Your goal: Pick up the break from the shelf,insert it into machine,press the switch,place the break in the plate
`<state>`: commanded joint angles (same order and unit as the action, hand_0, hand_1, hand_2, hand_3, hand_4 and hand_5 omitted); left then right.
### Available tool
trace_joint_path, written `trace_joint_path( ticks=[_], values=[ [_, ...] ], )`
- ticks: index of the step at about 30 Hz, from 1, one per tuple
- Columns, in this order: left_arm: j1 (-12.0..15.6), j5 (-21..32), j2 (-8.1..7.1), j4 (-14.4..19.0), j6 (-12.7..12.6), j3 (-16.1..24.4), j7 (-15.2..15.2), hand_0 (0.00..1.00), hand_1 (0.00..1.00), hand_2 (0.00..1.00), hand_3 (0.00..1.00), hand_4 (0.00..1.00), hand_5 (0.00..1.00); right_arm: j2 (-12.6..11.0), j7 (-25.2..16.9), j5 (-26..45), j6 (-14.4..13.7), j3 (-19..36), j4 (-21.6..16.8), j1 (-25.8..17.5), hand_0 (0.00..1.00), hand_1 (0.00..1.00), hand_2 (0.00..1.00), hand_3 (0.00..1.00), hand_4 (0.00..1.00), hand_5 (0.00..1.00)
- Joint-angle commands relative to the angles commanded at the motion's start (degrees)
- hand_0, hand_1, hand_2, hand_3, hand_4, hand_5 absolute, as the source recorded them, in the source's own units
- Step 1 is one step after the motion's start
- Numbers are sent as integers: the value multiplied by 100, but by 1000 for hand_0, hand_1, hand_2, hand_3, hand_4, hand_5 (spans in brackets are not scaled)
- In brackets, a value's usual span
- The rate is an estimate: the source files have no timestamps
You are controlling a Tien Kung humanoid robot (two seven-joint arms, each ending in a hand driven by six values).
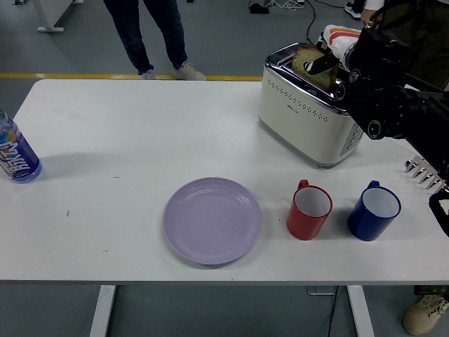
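A brown slice of bread (302, 60) stands upright in the top slot of the cream-and-chrome toaster (302, 116) at the back right of the table. My right hand (324, 64) reaches in from the right over the toaster's top, and its black fingers (320, 63) are closed on the slice's upper edge. The bulky black forearm (389, 98) hides the back right part of the toaster's top. The lilac plate (212, 220) lies bare near the front middle of the table. My left hand is out of view.
A red mug (309, 209) and a blue mug (374, 210) stand in front of the toaster. A metal rack (424, 173) pokes in at the right edge. A blue bottle (15, 156) stands far left. A person's legs (154, 35) are beyond the table.
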<state>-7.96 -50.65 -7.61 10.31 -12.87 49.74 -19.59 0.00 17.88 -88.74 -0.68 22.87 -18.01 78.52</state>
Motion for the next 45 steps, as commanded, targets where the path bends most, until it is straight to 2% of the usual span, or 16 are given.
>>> trace_joint_path(
  ticks=[3,4,9,10,15,16,21,22,27,28,33,34,45],
  values=[
    [3,-1,2,0,0,-1,0,636,482,460,543,343,794,0,-14,2,-67,-55,7,-13,259,327,503,606,695,365],
    [3,0,2,0,-1,-2,0,636,483,460,544,342,791,0,-16,2,-78,-63,8,-15,225,297,481,568,678,354],
    [2,-19,3,0,2,9,-2,636,483,460,544,342,791,0,-28,23,-139,-120,22,-32,225,297,481,568,678,354],
    [3,-25,5,0,3,16,-3,636,484,459,544,344,792,0,-31,21,-171,-137,25,-34,191,267,454,530,653,330],
    [8,-42,7,0,4,29,-5,636,484,459,544,344,792,0,-64,46,-274,-199,4,-47,191,267,454,530,653,330],
    [9,-42,7,0,4,29,-5,636,483,459,544,342,792,0,-68,49,-285,-205,2,-49,167,225,430,481,582,282],
    [2,-41,6,0,5,27,-4,636,483,459,544,342,792,0,-96,42,-341,-249,-14,-55,167,225,430,481,582,282],
    [1,-39,6,0,4,27,-4,636,483,458,544,345,794,0,-101,37,-347,-256,-18,-55,144,201,407,468,529,226],
    [-2,-41,7,0,4,35,-5,636,483,458,544,345,794,0,-145,-12,-357,-269,-38,-57,144,201,407,468,529,226],
    [-3,-38,7,0,4,33,-5,636,482,457,543,342,790,0,-148,-19,-355,-268,-41,-57,135,187,407,470,470,142],
    [-17,-27,5,0,7,24,-3,636,482,457,543,342,790,0,-189,-65,-341,-277,-55,-55,135,187,407,470,470,142],
    [-19,-15,4,0,5,17,0,636,483,458,543,342,791,0,-201,-80,-334,-279,-64,-55,103,165,400,467,454,90],
    [-12,2,4,0,0,15,4,636,482,457,543,343,790,0,-215,-174,-346,-104,-131,-60,90,147,392,460,439,70]
  ],
)
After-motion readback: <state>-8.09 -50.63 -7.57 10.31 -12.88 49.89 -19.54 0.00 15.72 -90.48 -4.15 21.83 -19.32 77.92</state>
